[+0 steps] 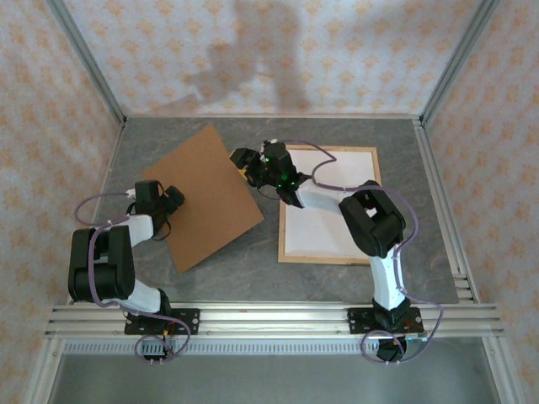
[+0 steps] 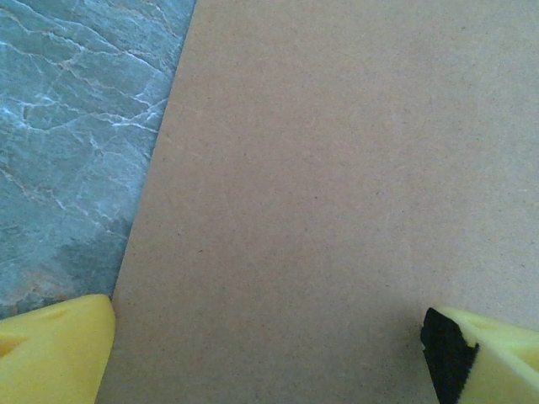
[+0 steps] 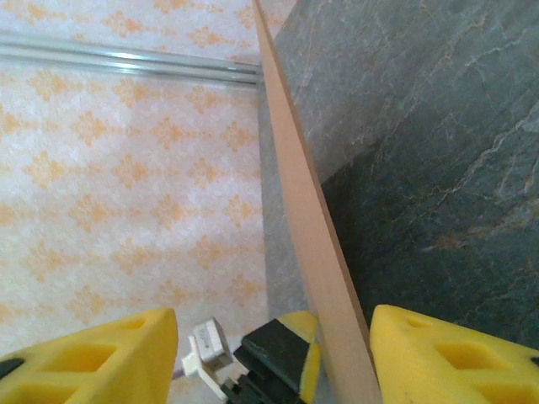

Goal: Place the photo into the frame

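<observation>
Frame [image 1: 320,259] right of right gripper [image 1: 242,166]

The top external camera looks down from above and behind the arm bases [image 1: 160,324], taking in the whole grey table [image 1: 253,278] and the patterned walls [image 1: 253,50]. The left wrist camera faces down at a slant, very close over the brown board [image 2: 337,185]. The right wrist camera sits close against that board's thin edge, looking along it toward a wall. All three views share the board and table.

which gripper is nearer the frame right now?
Right. The right gripper sits at the right edge of the brown board, just left of the frame; the left gripper is over the board's left edge.
</observation>
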`<state>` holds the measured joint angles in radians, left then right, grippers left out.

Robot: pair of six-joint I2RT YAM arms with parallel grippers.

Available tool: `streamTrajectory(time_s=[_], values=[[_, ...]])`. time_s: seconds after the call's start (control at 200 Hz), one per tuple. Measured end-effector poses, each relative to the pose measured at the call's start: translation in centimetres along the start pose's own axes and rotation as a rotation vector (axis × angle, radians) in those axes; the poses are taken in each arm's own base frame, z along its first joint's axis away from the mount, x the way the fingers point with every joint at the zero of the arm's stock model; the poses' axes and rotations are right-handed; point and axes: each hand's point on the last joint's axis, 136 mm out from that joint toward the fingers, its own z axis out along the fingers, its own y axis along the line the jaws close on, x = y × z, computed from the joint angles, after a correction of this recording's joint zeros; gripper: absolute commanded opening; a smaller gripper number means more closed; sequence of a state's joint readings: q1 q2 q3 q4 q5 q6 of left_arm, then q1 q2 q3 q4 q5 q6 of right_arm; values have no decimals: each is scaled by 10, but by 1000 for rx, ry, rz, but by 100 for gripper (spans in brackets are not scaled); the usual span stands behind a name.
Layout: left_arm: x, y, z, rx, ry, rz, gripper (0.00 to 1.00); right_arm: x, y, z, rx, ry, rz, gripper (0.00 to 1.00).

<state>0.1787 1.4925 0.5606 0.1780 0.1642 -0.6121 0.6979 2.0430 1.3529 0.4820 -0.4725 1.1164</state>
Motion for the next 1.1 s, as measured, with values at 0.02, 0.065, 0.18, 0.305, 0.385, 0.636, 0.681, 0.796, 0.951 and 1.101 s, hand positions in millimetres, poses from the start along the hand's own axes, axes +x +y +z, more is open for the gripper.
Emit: streamTrajectory(time_s=[0.02, 0.065, 0.18, 0.305, 0.385, 0.636, 0.681, 0.796, 0.951, 1.101], values=[[0, 0, 0, 1, 0, 0, 94, 0, -1, 0, 2, 0, 12, 65], [0, 0, 0, 1, 1, 0, 93, 0, -1, 0, 4, 1, 30, 66], [0, 0, 0, 3, 1, 1, 94, 1, -6, 0, 26, 4, 63, 69], [1, 0, 0, 5, -2, 1, 94, 4, -9, -3, 50, 15, 81, 72], [1, 0, 0, 6, -3, 1, 94, 7, -8, -5, 55, 31, 85, 73], [1, 0, 0, 12, -10, 1, 94, 21, -7, -14, 88, 115, 58, 64], [1, 0, 0, 14, -13, 0, 94, 24, -6, -16, 87, 136, 41, 61], [0, 0, -1, 28, -18, -5, 94, 30, -2, -22, 80, 186, 0, 51], [2, -7, -2, 66, -4, -10, 94, 42, -2, -32, 80, 256, -56, 41], [14, -23, -4, 144, 49, -3, 94, 67, -17, -38, 120, 361, -88, 32]])
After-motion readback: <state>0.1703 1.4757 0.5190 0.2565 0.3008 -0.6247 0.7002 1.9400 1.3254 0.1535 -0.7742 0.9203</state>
